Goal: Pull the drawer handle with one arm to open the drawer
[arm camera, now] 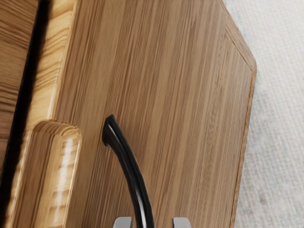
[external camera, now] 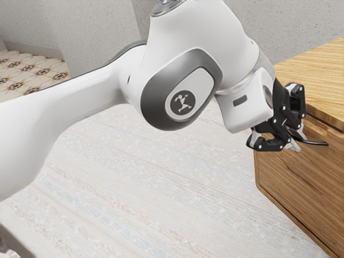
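The slim black curved drawer handle [external camera: 317,143] sits at three o'clock in the exterior view, standing out from the striped light-wood drawer front [external camera: 301,183]. That front faces seven o'clock, just under the cabinet's flat wooden top [external camera: 317,70]. In the wrist view the handle [arm camera: 124,159] rises from its root on the drawer front [arm camera: 180,104] and bows back toward the hand, passing between two grey fingertips [arm camera: 122,222]. It runs close against one tip, with a clear gap to the other. The black two-finger gripper [external camera: 290,141] straddles the handle's near end with its jaws narrowly parted, not clamped.

A dark slit runs along one edge of the drawer front, next to a rounded pale-wood edge [arm camera: 52,175]. I cannot tell how far out the drawer stands.

The white and grey arm [external camera: 183,80] reaches in from nine o'clock. A pale woven-looking surface [external camera: 161,204] spreads beneath it toward six o'clock and borders the drawer front in the wrist view [arm camera: 280,142]. Patterned floor tiles [external camera: 27,70] lie at ten o'clock below a grey wall [external camera: 80,27].
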